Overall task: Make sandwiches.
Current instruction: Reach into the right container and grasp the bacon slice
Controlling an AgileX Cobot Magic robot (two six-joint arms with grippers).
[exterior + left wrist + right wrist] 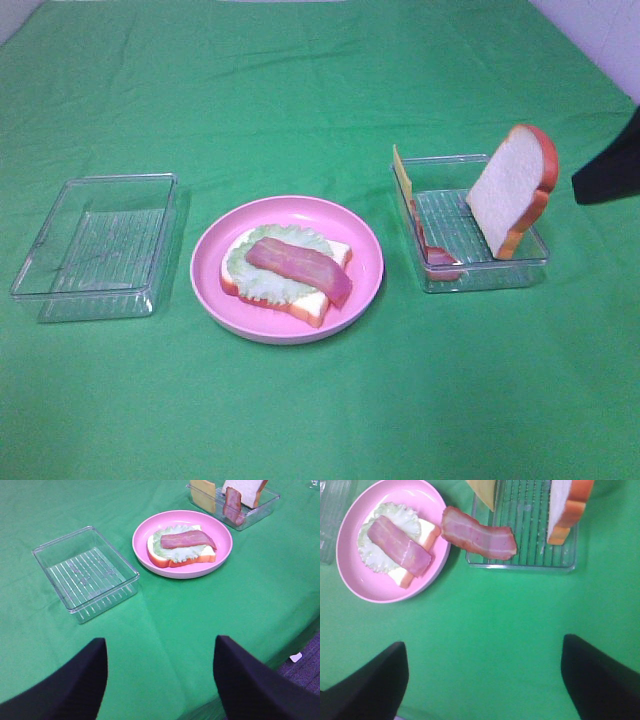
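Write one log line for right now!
plate: bread, lettuce, bacon stacked | tray: cheese, spare bacon, leaning slice | left gripper: open | right gripper: open

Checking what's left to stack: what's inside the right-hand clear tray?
The right tray holds an upright bread slice, a cheese square and a bacon strip propped along its left wall. Anything behind the bread is covered.

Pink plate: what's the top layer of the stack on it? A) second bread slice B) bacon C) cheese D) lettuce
B: a bacon strip lies on top of the lettuce and bottom bread slice on the pink plate; the cheese stands in the right tray.
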